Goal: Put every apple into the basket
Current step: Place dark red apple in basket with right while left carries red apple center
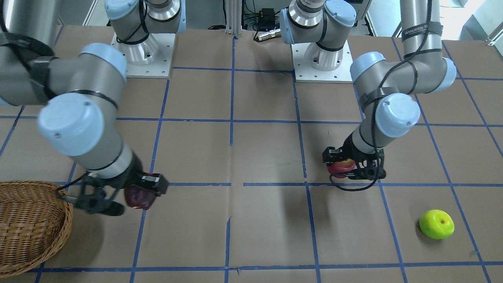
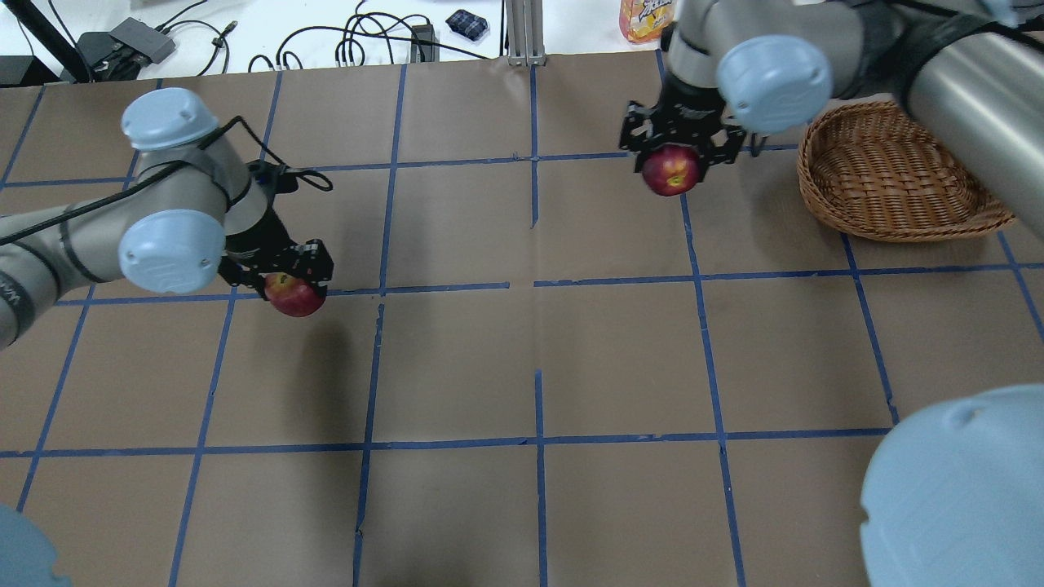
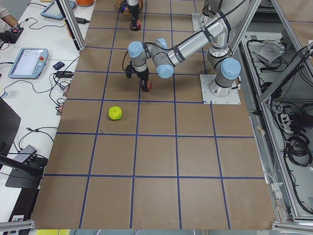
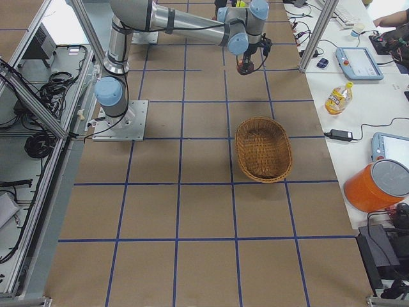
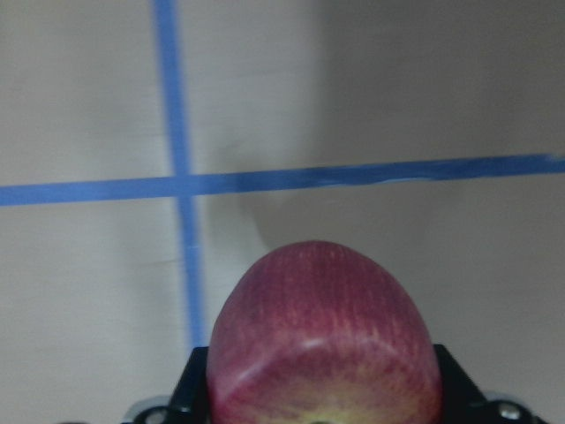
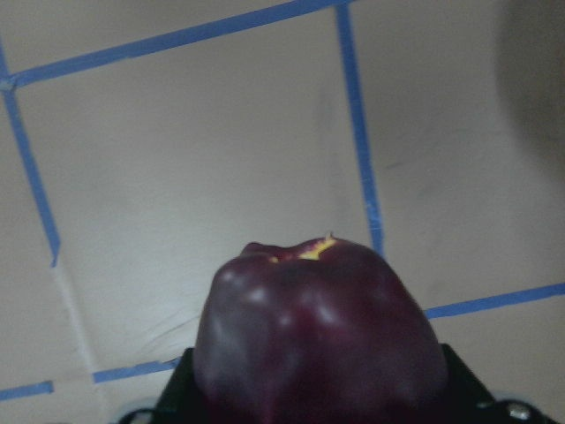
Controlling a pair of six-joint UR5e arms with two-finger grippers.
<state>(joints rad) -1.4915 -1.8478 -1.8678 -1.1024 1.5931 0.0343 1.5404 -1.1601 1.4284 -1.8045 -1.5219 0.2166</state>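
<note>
- left arm comes in low from the left of the overhead view, elbow bent, wrist turned down, left gripper [image 2: 285, 269] pointing at the brown paper-covered table with blue tape grid [image 2: 522, 359]
- left gripper clenched on the red apple with a yellowish stem dimple [image 2: 294, 296]; apple sits between the fingers, held above the table over a tape crossing, as the left wrist view shows
- right arm stretched toward the far side of the table, forearm crossing above the basket in the overhead view, wrist bent down
- right gripper [image 2: 674, 147] grasping the dark maroon apple [image 1: 139, 197]; apple wedged between the black fingers and held off the table
- right gripper and its apple near the shallow oval basket of woven brown wicker [image 2: 889, 171], on the side toward the table's middle, outside the braided rim
- basket stands flat on the table on the robot's right, toward the operators' edge; part hidden under the right forearm in the overhead view, cut by the frame edge in the front-facing view
- in the exterior right view only woven wicker shows inside the rim; all three apples outside it
- bright lime green apple [image 1: 436, 224] lies on the table on the robot's left, stem dimple up, touching no gripper, well apart from the basket and nearer the left gripper than the right one
</note>
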